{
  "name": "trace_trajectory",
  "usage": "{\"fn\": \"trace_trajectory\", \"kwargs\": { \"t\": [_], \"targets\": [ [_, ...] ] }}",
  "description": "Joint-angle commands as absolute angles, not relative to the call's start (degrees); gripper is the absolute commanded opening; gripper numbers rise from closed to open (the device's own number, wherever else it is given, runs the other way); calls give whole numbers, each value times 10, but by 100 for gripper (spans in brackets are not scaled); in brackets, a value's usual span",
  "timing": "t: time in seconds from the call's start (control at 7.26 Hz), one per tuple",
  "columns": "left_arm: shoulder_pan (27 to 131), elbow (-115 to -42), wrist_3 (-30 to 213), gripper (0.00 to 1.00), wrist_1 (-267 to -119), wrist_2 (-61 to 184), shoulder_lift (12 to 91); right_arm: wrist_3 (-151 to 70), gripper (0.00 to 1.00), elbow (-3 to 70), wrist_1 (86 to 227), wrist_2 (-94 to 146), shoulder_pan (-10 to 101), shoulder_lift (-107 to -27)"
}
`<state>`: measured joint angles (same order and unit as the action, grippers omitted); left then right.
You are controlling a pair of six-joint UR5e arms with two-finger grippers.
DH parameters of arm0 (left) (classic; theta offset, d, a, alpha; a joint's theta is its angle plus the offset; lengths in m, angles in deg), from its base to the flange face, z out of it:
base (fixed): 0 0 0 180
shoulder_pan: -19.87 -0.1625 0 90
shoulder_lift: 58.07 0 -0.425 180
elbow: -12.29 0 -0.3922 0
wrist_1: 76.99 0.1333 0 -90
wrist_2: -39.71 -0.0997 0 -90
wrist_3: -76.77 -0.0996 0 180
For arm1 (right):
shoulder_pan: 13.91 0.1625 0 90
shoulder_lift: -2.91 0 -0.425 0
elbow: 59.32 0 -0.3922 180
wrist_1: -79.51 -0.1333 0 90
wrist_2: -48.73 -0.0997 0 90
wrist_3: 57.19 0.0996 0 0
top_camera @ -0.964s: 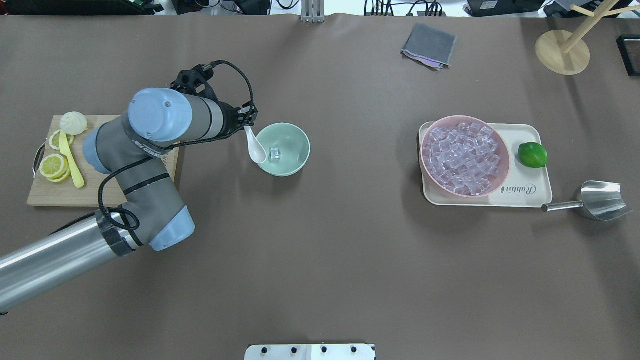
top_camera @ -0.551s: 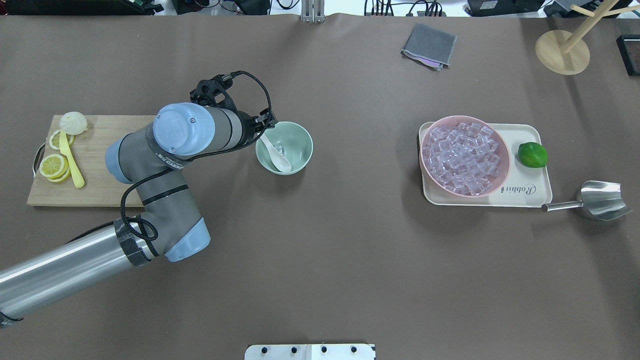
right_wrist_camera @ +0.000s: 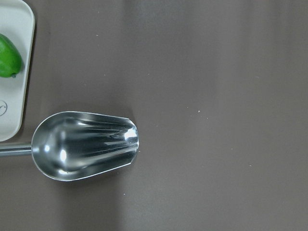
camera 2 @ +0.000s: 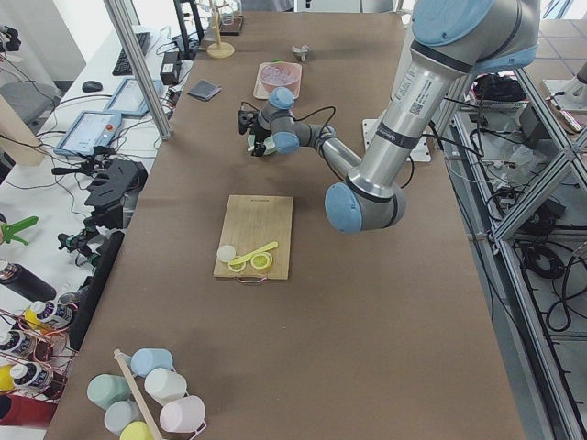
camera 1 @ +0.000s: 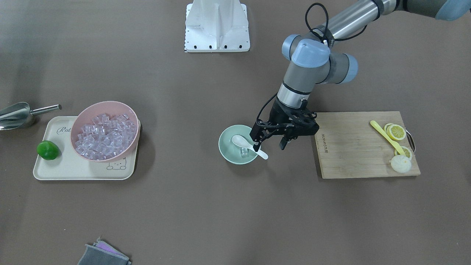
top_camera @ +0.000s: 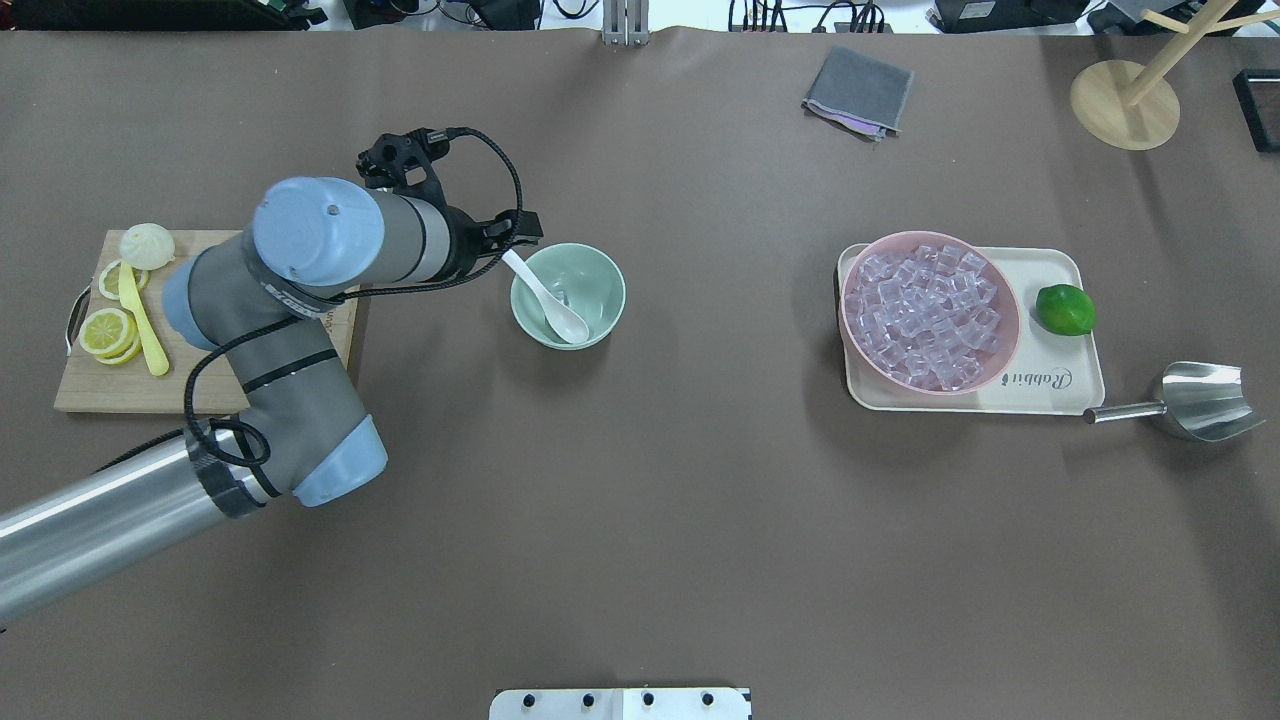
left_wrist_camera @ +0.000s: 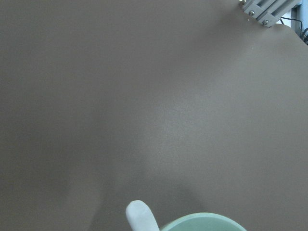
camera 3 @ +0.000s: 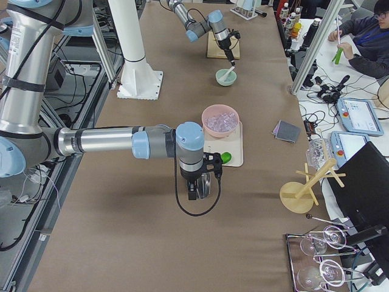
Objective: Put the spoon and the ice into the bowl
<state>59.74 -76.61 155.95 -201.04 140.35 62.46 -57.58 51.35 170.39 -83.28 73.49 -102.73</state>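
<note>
The white spoon (top_camera: pixel 565 322) lies in the mint-green bowl (top_camera: pixel 612 290), scoop down inside and handle resting over the left rim. One clear ice cube (top_camera: pixel 560 293) sits in the bowl beside the scoop. My left gripper (top_camera: pixel 515 240) hangs open just left of the bowl, above the handle's tip, holding nothing. The front-facing view shows its fingers (camera 1: pixel 255 144) spread wide, with the spoon (camera 1: pixel 239 140), the ice (camera 1: pixel 243 151) and the bowl (camera 1: pixel 224 147) below. My right gripper (camera 3: pixel 196 191) hovers over the metal scoop (top_camera: pixel 1195 400), open.
A pink bowl (top_camera: pixel 1005 345) of ice cubes and a lime (top_camera: pixel 1065 309) sit on a cream tray (top_camera: pixel 1060 385) at right. A wooden cutting board (top_camera: pixel 200 385) with lemon slices, a yellow spoon (top_camera: pixel 145 335) and a pale round thing is left. A grey cloth (top_camera: pixel 858 90) lies at the back.
The left gripper carried the spoon from the bowl's left rim into the bowl, let go of it, and drew back left and up. The spoon stays in the bowl.
</note>
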Motion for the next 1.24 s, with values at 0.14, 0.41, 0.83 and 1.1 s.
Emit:
{"fn": "trace_trajectory", "kwargs": {
  "t": [0.14,0.41,0.83,1.1],
  "targets": [
    [748,-838,1280,98,-1874,1574,524,-576,100,508,1704,-833,735,-1027],
    [856,-857,1034,98,-1752,1646,496,-576,100,504,1704,-833,735,-1027],
    [1002,-836,797,98,-1704,1680,428,-576,100,498,1704,-833,735,-1027],
    [1063,-813,686,98,-1658,1682,420,-576,100,498,1704,-833,735,-1027]
  ]
}}
